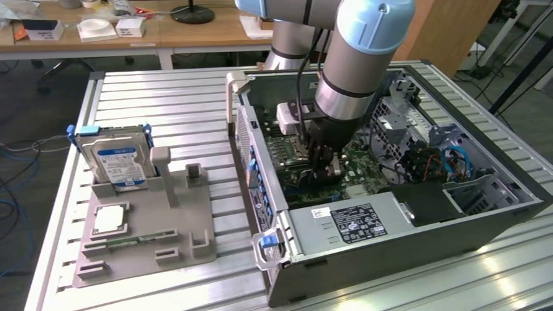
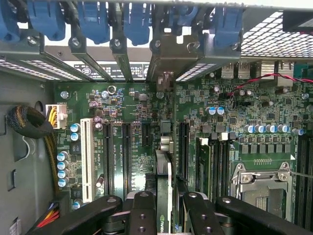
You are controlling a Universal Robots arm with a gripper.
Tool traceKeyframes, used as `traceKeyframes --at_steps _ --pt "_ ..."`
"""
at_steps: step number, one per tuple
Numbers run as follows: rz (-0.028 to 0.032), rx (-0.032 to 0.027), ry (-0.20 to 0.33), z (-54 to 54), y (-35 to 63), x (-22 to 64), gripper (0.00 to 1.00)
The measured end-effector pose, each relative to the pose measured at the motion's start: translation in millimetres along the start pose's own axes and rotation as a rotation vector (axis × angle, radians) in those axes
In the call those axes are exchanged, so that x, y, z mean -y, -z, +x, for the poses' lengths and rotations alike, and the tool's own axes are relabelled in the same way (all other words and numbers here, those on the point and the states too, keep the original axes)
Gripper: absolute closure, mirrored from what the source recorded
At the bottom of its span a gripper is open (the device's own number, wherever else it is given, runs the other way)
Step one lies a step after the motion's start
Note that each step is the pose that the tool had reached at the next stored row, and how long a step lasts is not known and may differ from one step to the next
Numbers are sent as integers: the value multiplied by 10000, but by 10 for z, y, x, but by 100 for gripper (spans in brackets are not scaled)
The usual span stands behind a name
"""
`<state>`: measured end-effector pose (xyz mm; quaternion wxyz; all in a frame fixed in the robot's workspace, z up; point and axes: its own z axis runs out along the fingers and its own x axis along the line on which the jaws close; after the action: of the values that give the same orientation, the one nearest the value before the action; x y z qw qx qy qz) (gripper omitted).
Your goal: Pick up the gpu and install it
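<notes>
Ribbed aluminium counter carrying an open grey steel computer case, the arm reaching inside.

The gpu, a thin green circuit-board card seen edge-on, stands upright over the green motherboard among its long black slots, pinched between the black jointed fingers of the gripper. Its silver end bracket meets the case's rear wall, under a row of blue plastic clips. Outside, on the exterior view's left, a grey moulded holder keeps a blue-labelled silver hard drive upright and a small square silver chip lying flat.
</notes>
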<state>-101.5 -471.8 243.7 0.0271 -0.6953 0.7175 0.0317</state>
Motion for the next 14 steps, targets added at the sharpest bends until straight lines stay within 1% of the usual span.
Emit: traceKeyframes --at_steps 2,3,4,5,7,9,10,14 --pt "0 1 0 0 0 0 74" --pt "2 33 -6 -2 -10 -3 73" --pt "6 15 -7 -1 -7 -3 67" --pt "5 10 -5 -1 -5 -2 67" --pt "0 0 -1 0 0 0 55" --pt "0 0 -1 0 3 0 55" --pt "-2 10 0 -2 42 -1 49" --pt "0 17 -2 -5 221 -3 49"
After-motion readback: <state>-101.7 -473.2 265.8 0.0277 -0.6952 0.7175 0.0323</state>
